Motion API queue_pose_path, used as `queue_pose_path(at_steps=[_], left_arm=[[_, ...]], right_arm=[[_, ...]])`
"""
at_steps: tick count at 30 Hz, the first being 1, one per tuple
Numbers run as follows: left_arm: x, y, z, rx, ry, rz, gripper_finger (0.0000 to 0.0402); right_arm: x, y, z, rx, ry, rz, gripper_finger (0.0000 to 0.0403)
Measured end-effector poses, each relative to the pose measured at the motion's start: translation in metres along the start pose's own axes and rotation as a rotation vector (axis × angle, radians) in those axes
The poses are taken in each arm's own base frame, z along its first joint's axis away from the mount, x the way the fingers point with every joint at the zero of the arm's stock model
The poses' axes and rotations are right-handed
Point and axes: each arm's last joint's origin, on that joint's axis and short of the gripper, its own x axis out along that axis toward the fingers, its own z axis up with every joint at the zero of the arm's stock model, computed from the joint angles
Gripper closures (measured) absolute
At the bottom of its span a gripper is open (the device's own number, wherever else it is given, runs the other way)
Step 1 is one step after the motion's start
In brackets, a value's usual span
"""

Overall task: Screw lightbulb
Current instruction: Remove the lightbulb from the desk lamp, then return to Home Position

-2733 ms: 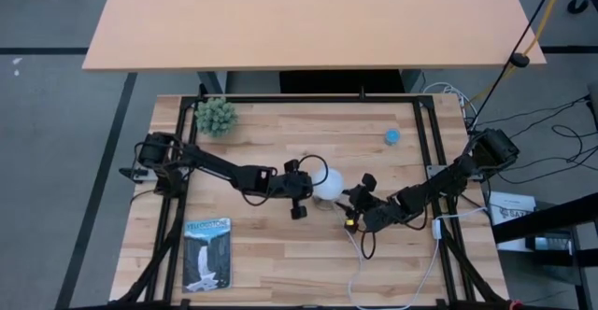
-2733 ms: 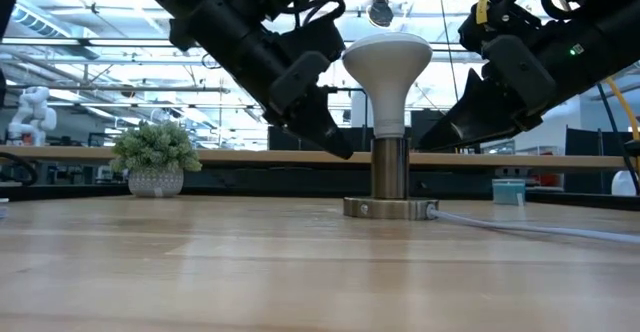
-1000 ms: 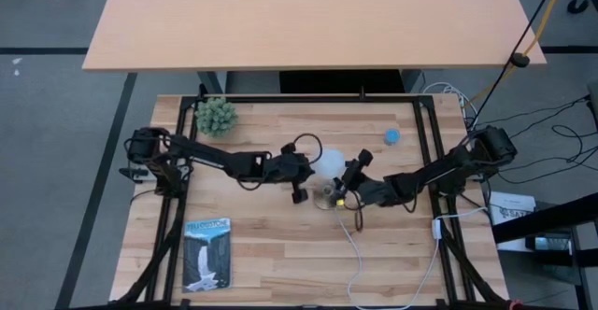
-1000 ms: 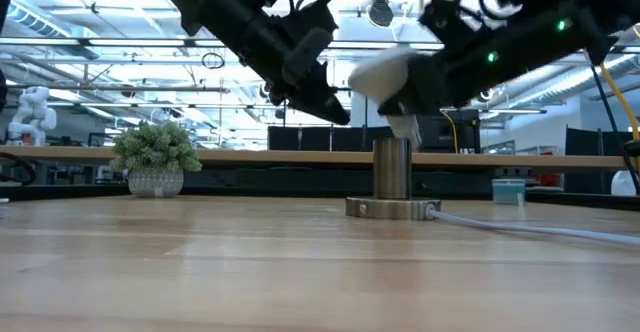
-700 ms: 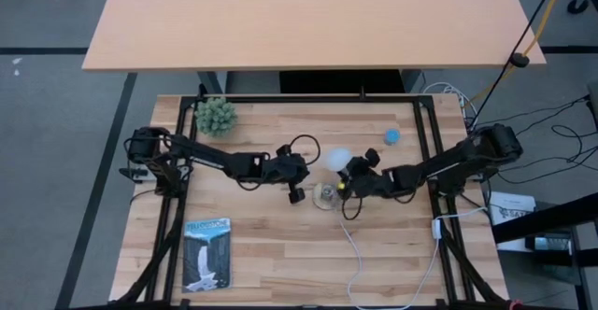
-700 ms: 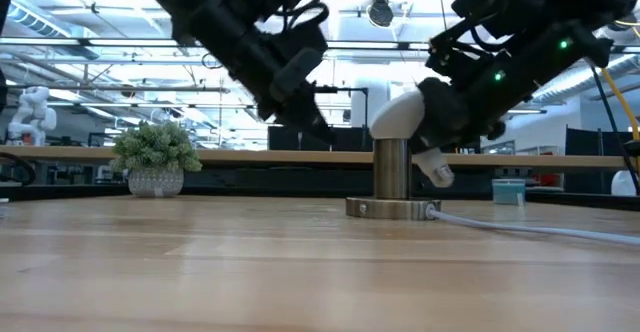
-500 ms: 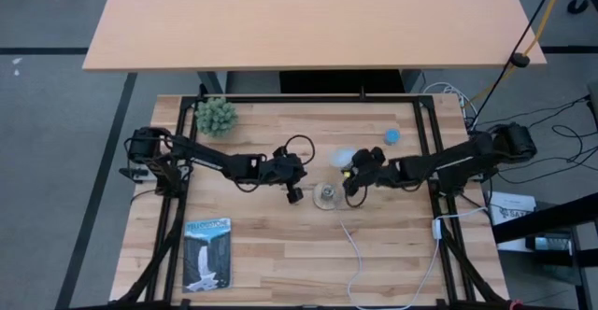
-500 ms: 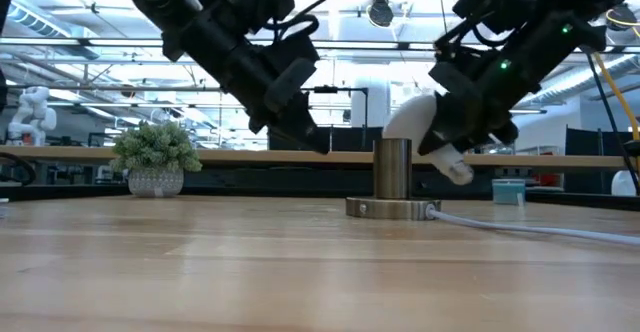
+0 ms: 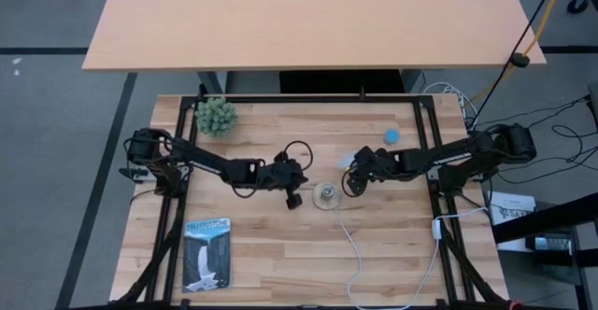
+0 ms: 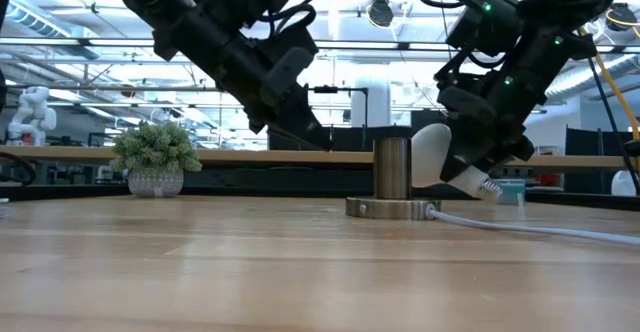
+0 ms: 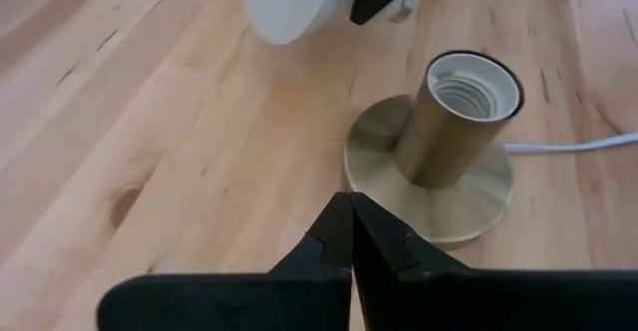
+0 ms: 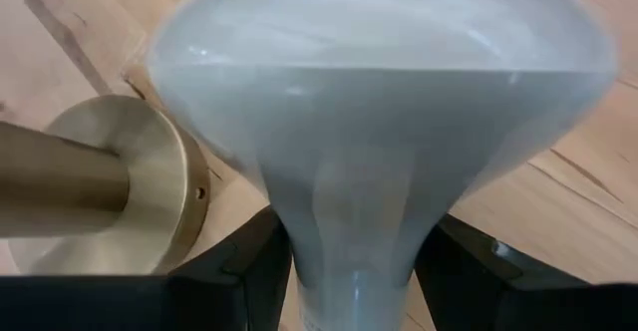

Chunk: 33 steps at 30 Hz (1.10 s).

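Right pincer (image 10: 470, 167) grips lightbulb (image 10: 432, 155) beside socket (image 10: 392, 177).

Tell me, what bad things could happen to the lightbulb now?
1. The right tool holds the lightbulb tilted above the table by its narrow neck only; it might slip and drop.
2. The bulb hangs close beside the socket; a swing could knock them together.
3. The white cord trails across the table; an arm could snag it.

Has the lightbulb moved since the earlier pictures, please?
Yes. The lightbulb stood upright in the socket before; now the right gripper holds it tilted, out of the socket and beside it, toward the blue object.
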Motion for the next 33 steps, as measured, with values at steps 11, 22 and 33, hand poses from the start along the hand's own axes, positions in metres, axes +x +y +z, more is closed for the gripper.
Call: queue_pose_path(at_steps=[11, 22, 33], left_arm=[[0.000, -0.001, 0.000, 0.003, 0.001, -0.003, 0.0401], [-0.001, -0.001, 0.000, 0.007, 0.003, -0.003, 0.0401], [-0.027, 0.000, 0.017, 0.044, -0.035, -0.012, 0.0401]], right_arm=[[0.000, 0.000, -0.001, -0.003, 0.005, -0.005, 0.0189], [-0.004, 0.000, 0.001, -0.082, 0.006, 0.023, 0.0154], [-0.070, -0.021, 0.000, -0.045, 0.023, 0.112, 0.0154]])
